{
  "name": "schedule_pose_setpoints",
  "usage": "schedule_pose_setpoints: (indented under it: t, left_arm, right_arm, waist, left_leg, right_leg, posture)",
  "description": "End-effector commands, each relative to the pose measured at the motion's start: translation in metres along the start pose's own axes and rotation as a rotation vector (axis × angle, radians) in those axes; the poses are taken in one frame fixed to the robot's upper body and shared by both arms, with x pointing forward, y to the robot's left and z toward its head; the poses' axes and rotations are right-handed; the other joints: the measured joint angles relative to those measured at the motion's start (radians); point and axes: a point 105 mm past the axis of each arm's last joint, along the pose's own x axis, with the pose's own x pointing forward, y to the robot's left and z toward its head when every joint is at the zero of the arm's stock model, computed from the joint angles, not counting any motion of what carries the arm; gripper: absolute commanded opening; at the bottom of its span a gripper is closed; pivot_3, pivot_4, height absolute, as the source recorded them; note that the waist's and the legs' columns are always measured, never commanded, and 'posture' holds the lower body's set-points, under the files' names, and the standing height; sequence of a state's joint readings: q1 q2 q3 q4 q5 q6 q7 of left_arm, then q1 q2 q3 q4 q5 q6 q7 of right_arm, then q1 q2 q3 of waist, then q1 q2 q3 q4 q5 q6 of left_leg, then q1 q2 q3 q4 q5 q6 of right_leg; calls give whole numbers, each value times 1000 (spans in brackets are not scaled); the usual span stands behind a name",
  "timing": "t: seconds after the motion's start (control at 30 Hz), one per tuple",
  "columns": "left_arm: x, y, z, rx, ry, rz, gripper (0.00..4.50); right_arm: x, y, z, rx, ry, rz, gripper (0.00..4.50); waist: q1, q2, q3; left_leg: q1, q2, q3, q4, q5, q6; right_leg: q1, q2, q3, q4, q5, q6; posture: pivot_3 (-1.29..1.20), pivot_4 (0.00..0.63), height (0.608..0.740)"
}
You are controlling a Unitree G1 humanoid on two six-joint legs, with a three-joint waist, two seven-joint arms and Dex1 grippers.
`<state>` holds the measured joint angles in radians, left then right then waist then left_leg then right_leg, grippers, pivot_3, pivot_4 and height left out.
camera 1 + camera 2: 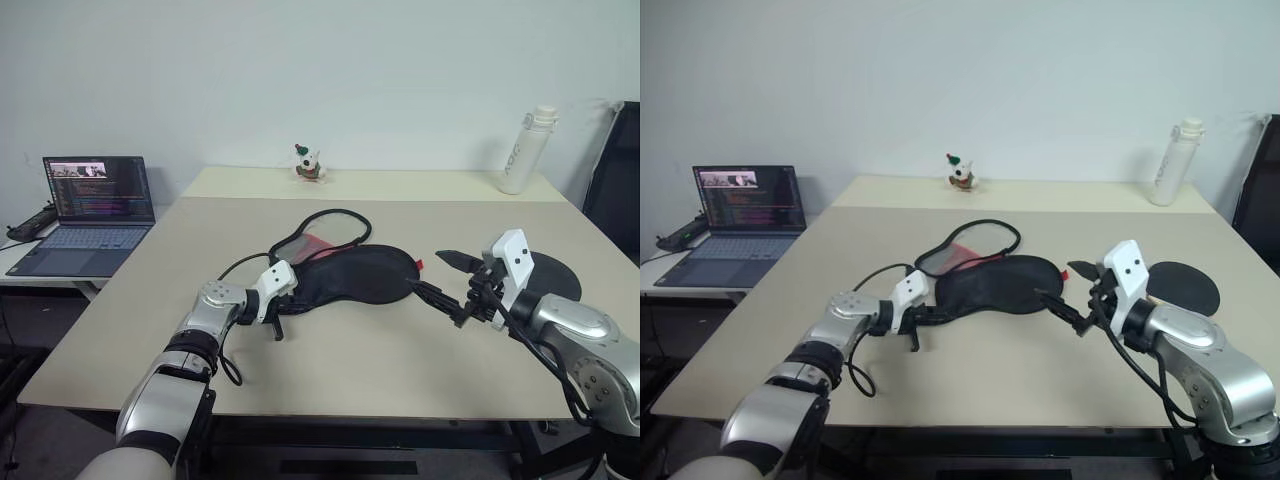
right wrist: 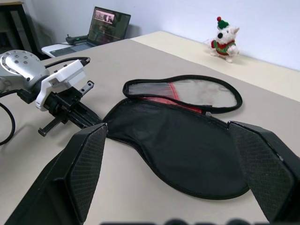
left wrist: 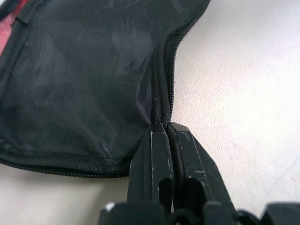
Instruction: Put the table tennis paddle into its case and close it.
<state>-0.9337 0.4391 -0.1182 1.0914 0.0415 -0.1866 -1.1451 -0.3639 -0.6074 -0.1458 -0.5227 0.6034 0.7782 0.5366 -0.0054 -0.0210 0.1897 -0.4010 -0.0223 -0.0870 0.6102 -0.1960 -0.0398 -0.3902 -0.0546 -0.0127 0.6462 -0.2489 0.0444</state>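
The black fabric case (image 1: 360,275) lies mid-table, its mesh-and-red flap (image 1: 322,236) folded open toward the far side. My left gripper (image 1: 288,300) is shut on the case's narrow handle end; the left wrist view shows its fingers (image 3: 157,154) pinching the fabric right at the zip line. To the right of the case, my right gripper (image 1: 437,277) hovers open just off the case's round end, nothing between its fingers (image 2: 84,164). The table tennis paddle (image 1: 556,272) lies as a black disc behind the right gripper, which hides its handle.
An open laptop (image 1: 95,205) sits on a side table to the left. At the table's far edge stand a small plush toy (image 1: 309,163) and a white bottle (image 1: 525,150). A dark chair (image 1: 618,180) stands at the right.
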Motion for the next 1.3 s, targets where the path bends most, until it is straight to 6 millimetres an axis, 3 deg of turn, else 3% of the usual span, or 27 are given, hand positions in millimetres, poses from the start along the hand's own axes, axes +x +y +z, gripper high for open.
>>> schedule_pose_setpoints:
  t: [0.03,0.3,0.43,0.57,0.63,0.73,0.83,1.0,1.3]
  left_arm:
    - [14,-14,23,-3,-89,-62,37]
    - [63,-73,66,-155,-207,-169,37]
    - [84,-80,76,-188,-202,-124,37]
    - [87,-80,79,-193,-205,-110,213]
    - [82,-82,82,-192,-225,-140,661]
    - [69,-79,85,-177,-261,-134,1721]
    - [44,-83,85,-180,-315,-221,2772]
    - [-3,-62,69,-167,-300,-188,2772]
    - [-57,-23,39,-122,-198,2,2772]
  right_arm:
    - [-6,-6,13,-27,-35,-29,4500]
    - [-21,-11,3,-24,33,-29,4500]
    - [-25,-14,-2,-22,53,-35,4500]
    - [-25,-12,-5,-10,58,-35,4500]
    - [-25,-11,-10,5,71,-34,4500]
    - [-24,-9,-19,49,101,-40,4500]
    - [-19,-16,-32,124,136,-106,4500]
    - [-9,-21,-58,327,221,-201,4500]
    - [31,-12,-88,361,298,-235,4500]
  waist:
    - [2,0,0]
    - [3,0,0]
    - [-1,0,0]
    - [-7,0,0]
    - [-7,0,0]
    - [-6,0,0]
    - [-9,0,0]
    - [-19,0,0]
    - [-22,0,0]
  left_leg:
    - [0,0,0,0,0,0]
    - [-1,0,0,0,0,0]
    - [1,0,0,0,0,0]
    - [1,1,1,0,0,0]
    - [1,1,1,0,0,0]
    - [0,0,1,0,0,0]
    - [0,0,1,0,0,0]
    - [2,2,0,0,0,0]
    - [1,1,1,-1,0,0]
  right_leg:
    - [0,0,0,0,0,0]
    - [0,-1,1,-1,0,0]
    - [0,0,1,1,0,0]
    - [0,1,1,1,0,0]
    - [0,1,1,1,0,0]
    - [0,0,1,-1,0,0]
    - [0,0,2,-1,0,0]
    - [0,1,1,2,0,-2]
    - [-1,0,2,0,0,-2]
  posture:
    - [0,150,740]
    - [0,150,740]
    - [0,150,740]
    - [0,150,740]
    - [0,150,740]
    - [0,150,740]
    - [0,150,740]
    - [0,150,740]
    - [0,150,740]
